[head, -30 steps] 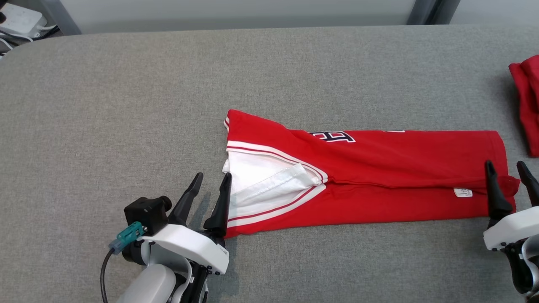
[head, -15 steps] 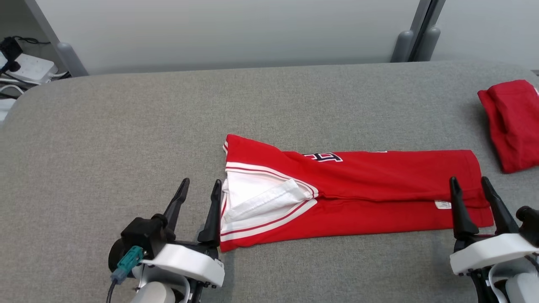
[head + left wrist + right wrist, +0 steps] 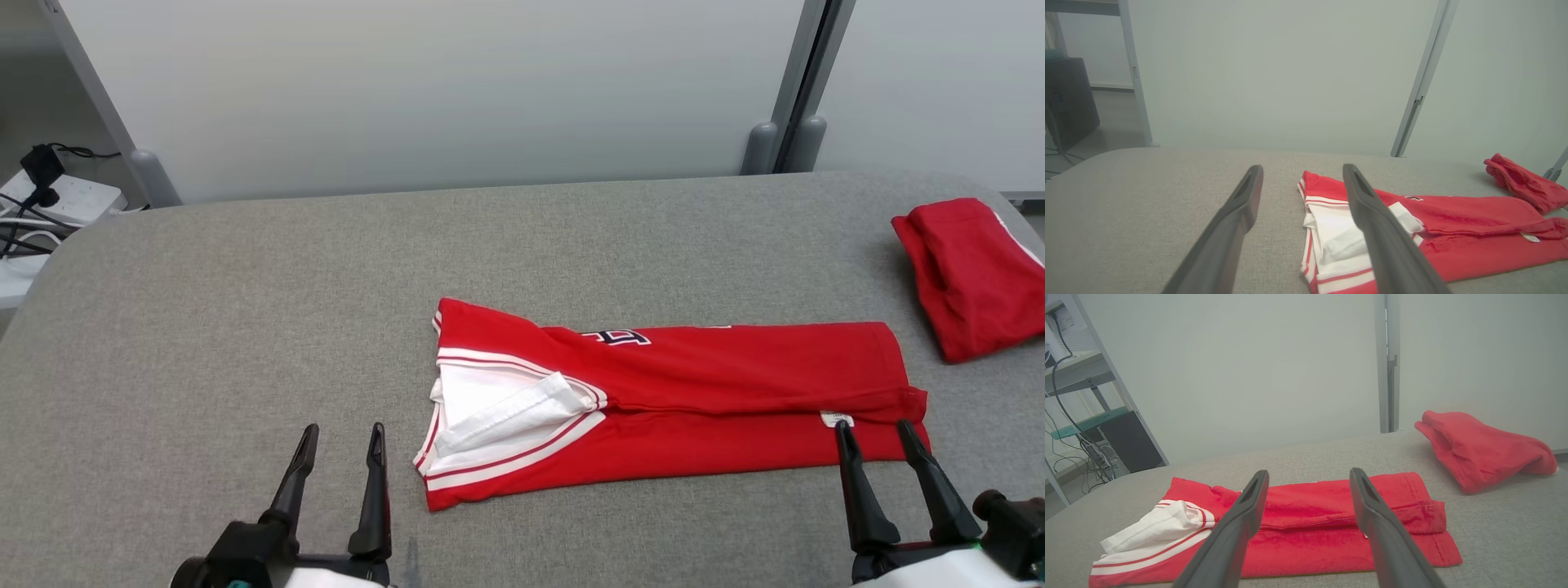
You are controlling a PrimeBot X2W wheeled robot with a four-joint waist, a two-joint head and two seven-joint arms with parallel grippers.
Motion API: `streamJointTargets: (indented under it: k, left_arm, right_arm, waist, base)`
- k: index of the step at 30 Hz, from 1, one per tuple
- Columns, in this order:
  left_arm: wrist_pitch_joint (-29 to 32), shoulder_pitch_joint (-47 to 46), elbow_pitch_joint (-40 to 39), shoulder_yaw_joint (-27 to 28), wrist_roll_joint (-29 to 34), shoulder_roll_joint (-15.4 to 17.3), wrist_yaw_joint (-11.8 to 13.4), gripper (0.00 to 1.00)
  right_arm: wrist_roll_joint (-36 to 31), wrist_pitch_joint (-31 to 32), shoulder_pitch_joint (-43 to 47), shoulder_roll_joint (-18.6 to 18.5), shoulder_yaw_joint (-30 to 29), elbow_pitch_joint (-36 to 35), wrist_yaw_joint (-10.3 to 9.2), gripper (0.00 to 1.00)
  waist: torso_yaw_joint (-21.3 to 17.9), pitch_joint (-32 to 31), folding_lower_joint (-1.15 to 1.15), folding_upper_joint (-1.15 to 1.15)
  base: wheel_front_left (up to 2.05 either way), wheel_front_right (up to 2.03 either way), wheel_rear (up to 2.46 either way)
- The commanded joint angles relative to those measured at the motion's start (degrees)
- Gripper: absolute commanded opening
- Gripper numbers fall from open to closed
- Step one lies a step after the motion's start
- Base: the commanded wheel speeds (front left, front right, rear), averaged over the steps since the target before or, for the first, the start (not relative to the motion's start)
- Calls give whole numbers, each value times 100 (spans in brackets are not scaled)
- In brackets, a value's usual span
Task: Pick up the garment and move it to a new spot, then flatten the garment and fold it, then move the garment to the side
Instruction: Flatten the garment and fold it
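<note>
The garment [image 3: 718, 384] is a red shirt with a white striped collar, folded into a long strip across the middle of the grey table [image 3: 245, 327]. It also shows in the left wrist view [image 3: 1474, 228] and the right wrist view [image 3: 1310, 514]. My left gripper [image 3: 343, 429] stands open near the front edge, just left of the collar end and clear of it. My right gripper [image 3: 872, 425] is open too, its fingertips at the near edge of the hem end, with nothing between them. Both pairs of fingers [image 3: 1241, 212] [image 3: 1372, 514] are spread wide and empty.
A second red garment [image 3: 967, 278] lies bunched at the table's far right. A white power strip with cables [image 3: 57, 200] sits off the table's left end. A pale wall with a grey post [image 3: 796, 90] runs behind the table.
The head camera has tilted up, showing more wall. Both grippers have drawn back toward the near edge, the left one now apart from the collar. The garment lies as before.
</note>
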Motion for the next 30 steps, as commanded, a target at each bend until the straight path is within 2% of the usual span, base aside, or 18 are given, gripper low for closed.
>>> streamJointTargets:
  k: [1, 13, 30]
  left_arm:
    - [-58, -6, -188, 257, 91, -1, -33, 100]
    - [-59, 448, -177, 319, 87, -14, -29, 100]
    - [-59, 497, -72, 262, 112, -14, -31, 100]
  right_arm:
    - [-3, -67, 25, -60, 131, -255, 0, 100]
    - [-48, -67, 525, -24, 135, -291, 0, 100]
    - [-2, -67, 564, 55, 91, -233, 0, 100]
  waist:
    - [-21, -99, 0, 0]
    - [-25, -506, 0, 0]
    - [7, -519, 0, 0]
  base:
    - [0, 0, 0]
    - [0, 0, 0]
    - [0, 0, 0]
